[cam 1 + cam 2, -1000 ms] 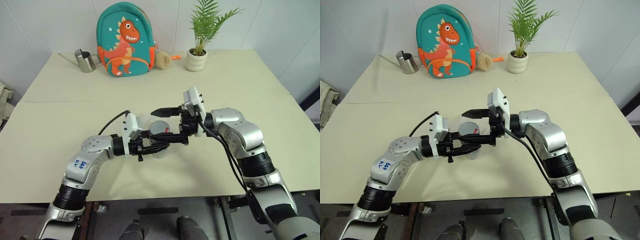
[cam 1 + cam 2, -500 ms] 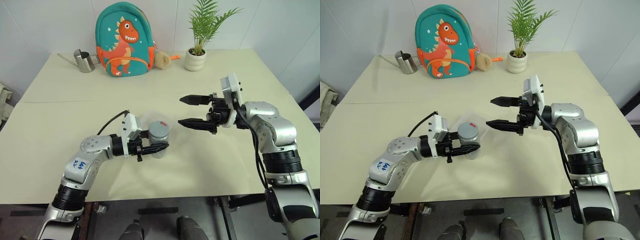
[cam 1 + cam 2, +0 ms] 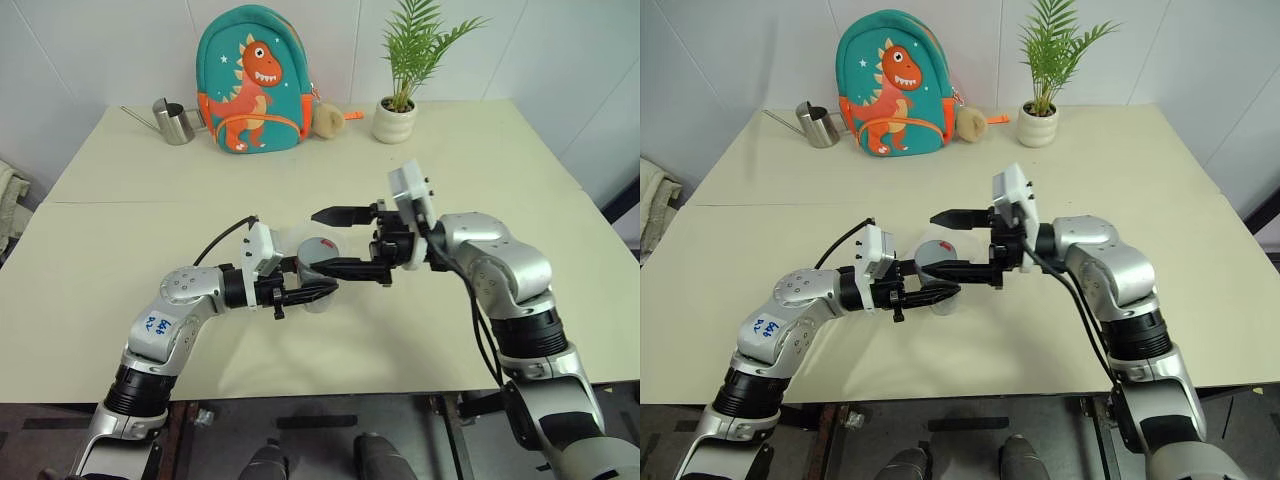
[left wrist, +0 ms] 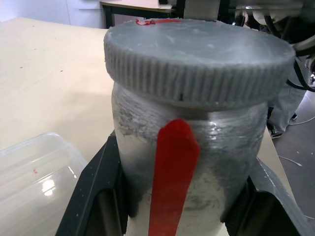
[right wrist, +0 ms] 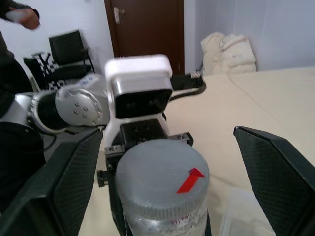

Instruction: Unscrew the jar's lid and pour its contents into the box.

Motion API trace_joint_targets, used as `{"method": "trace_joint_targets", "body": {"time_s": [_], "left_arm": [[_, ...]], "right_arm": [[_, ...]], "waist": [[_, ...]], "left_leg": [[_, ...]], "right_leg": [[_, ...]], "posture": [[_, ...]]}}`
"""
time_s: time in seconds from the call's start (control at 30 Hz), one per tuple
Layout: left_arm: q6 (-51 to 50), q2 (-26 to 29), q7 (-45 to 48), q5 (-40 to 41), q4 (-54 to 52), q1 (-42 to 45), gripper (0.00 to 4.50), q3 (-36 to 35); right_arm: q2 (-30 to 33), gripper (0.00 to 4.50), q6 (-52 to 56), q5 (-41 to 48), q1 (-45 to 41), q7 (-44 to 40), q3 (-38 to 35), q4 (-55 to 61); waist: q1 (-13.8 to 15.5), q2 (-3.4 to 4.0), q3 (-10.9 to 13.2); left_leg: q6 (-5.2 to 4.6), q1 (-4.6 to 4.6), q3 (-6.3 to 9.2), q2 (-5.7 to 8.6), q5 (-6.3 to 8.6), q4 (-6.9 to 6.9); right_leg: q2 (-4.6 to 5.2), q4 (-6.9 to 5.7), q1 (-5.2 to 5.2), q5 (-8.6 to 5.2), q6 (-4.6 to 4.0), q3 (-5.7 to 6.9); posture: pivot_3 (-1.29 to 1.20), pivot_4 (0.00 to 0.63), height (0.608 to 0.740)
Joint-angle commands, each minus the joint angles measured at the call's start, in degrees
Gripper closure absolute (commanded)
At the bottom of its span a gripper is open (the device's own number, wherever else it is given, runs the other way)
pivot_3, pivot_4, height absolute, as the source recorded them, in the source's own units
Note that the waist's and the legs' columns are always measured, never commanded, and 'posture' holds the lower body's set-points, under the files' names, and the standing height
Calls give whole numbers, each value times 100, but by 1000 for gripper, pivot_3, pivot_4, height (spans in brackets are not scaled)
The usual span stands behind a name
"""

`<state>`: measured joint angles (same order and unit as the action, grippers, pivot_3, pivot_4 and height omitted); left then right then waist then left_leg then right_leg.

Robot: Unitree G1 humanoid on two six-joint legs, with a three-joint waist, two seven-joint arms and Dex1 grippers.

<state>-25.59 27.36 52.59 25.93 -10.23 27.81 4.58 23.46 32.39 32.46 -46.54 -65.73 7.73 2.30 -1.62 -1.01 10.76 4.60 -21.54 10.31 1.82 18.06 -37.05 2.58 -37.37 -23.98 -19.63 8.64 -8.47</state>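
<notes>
Above the table (image 3: 120, 230), the left gripper (image 3: 312, 292) clamps the jar (image 3: 318, 272), lid (image 4: 197, 54) on, beside the box (image 4: 34, 177), while the right gripper (image 3: 335, 240) spreads wide around the lid without touching.

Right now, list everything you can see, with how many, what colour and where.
jar: one, clear with red stripe, held above the table's near middle
lid: one, grey, screwed on the jar
box: one, clear, on the table beside the jar
table: one, cream
backpack: one, teal with orange dinosaur, far edge
watering can: one, steel, left of the backpack
potted plant: one, green in a white pot, far edge
left claw: shut on the jar
right claw: open, fingers either side of the lid
</notes>
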Motion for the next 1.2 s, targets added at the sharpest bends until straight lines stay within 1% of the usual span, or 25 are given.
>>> {"method": "trace_joint_targets", "body": {"time_s": [0.03, 0.27, 0.4, 0.63, 0.83, 1.1, 1.2], "left_arm": [[85, -36, 2, 19, -93, 119, 2602, -17], [75, -37, 17, 18, -84, 116, 2602, -11], [75, -37, 23, 17, -81, 122, 2602, -7], [76, -38, 6, 23, -104, 89, 2602, 2], [81, 3, 43, 33, -73, 98, 2602, -19], [105, 74, 97, 40, -34, 123, 2602, -45], [109, 100, 118, 47, -25, 123, 2602, -75]], "right_arm": [[-121, 7, -181, -183, -160, 117, 98, 3], [-272, 7, -434, -506, -228, 122, 286, -206], [-324, 7, -509, -462, -321, 171, 75, -363], [-160, 7, -471, -335, -210, 58, -93, -269], [108, 7, -338, -136, -44, 39, -384, -230], [377, 7, -273, 61, 209, -66, -488, -47], [468, 7, -208, 161, 266, -220, -464, 65]], "waist": [[-2, 0, 0], [-17, 0, 0], [-15, 0, 0], [-14, 0, 0], [-9, 0, 0], [-6, 0, 0], [-7, 0, 0]], "left_leg": [[1, 0, 1, -1, 0, 1], [4, 0, 0, -3, -2, 2], [4, 0, 0, -2, -2, 2], [5, 0, 0, -2, -3, 4], [5, 0, -1, -1, -3, 3], [4, 0, -2, 1, -2, 3], [4, 0, -2, 1, -2, 3]], "right_leg": [[-1, -1, -1, 0, 0, 1], [-4, -4, -5, 0, 0, 1], [-3, -6, -6, 0, 0, 0], [-3, -5, -6, 0, 0, 2], [-1, -5, -6, 0, 0, 2], [0, -5, -6, 0, 0, 2], [0, -5, -6, 0, 0, 2]], "posture": [[0, 150, 740], [0, 150, 740], [0, 150, 740], [0, 150, 740], [0, 150, 740], [0, 150, 740], [0, 150, 740]]}}
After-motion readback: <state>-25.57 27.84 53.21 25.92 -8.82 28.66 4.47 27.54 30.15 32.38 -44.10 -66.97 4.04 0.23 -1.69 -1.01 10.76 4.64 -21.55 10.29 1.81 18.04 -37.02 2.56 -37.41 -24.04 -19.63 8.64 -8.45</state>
